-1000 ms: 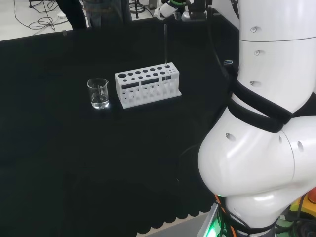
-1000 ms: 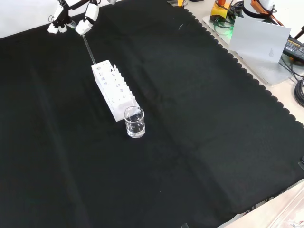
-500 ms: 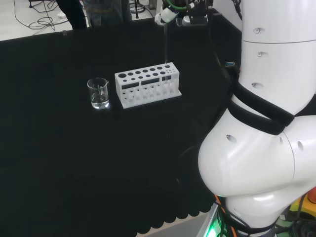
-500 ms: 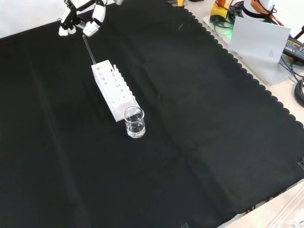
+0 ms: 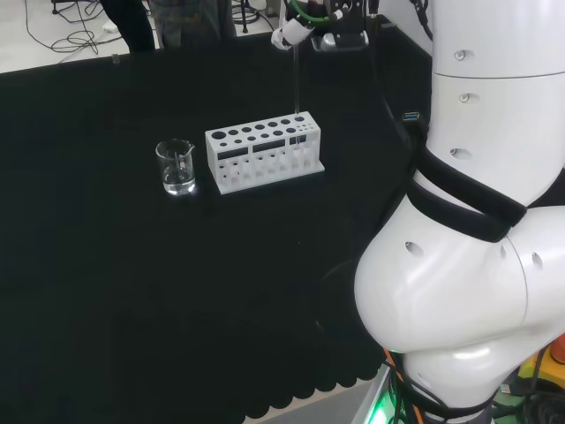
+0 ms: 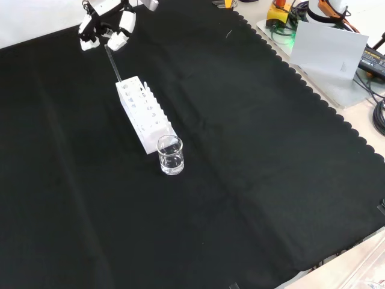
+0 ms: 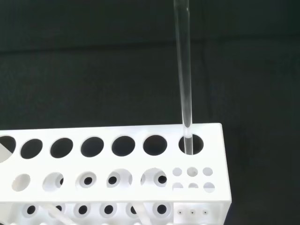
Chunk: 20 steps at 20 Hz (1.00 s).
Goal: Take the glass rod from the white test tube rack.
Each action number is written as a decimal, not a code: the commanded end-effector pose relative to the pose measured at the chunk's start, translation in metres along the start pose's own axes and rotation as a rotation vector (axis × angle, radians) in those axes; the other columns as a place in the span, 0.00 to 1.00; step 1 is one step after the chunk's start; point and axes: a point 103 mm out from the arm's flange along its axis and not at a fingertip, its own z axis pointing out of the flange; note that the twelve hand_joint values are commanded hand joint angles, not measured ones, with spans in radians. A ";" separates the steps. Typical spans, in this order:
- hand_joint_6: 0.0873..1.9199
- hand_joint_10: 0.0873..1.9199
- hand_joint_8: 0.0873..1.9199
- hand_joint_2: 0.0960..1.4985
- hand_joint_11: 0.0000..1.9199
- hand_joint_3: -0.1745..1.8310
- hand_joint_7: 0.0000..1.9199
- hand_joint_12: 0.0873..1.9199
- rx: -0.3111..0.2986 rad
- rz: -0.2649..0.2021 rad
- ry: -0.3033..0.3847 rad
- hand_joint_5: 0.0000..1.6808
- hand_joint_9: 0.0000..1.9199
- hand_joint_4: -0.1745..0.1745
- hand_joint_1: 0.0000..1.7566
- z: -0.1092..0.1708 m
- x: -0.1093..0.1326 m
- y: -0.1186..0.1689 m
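The white test tube rack (image 5: 265, 155) (image 6: 143, 113) (image 7: 112, 161) stands on the black cloth. A clear glass rod (image 5: 297, 84) (image 6: 114, 65) (image 7: 183, 75) stands nearly upright in the end hole of its back row. The black and white hand (image 6: 112, 27) (image 5: 305, 22) hovers at the rod's upper end. A fingertip (image 6: 118, 41) and the thumb (image 6: 87, 42) sit on either side of the rod's top with a gap between them, not closed on it. The rod's lower end rests inside the hole.
A small clear glass beaker (image 5: 177, 167) (image 6: 170, 155) stands just off the rack's other end. The arm's big white links (image 5: 477, 221) take up the right of the head view. The cloth's scalloped edge (image 6: 313, 96) runs at the front view's right.
The hand has come down and to the right in the front view, bringing its fingers to the rod's top. Rod, rack and beaker have stayed put.
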 end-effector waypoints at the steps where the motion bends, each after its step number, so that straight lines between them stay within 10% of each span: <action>1: 0.41 0.47 0.44 0.61 0.67 0.33 0.38 0.58 0.008 0.004 0.013 0.24 0.67 0.00 0.32 0.004 -0.003 0.002; 20: 0.44 0.40 0.53 0.56 0.88 0.35 0.42 0.38 0.009 0.007 0.050 0.45 0.79 0.00 0.54 0.026 -0.007 0.019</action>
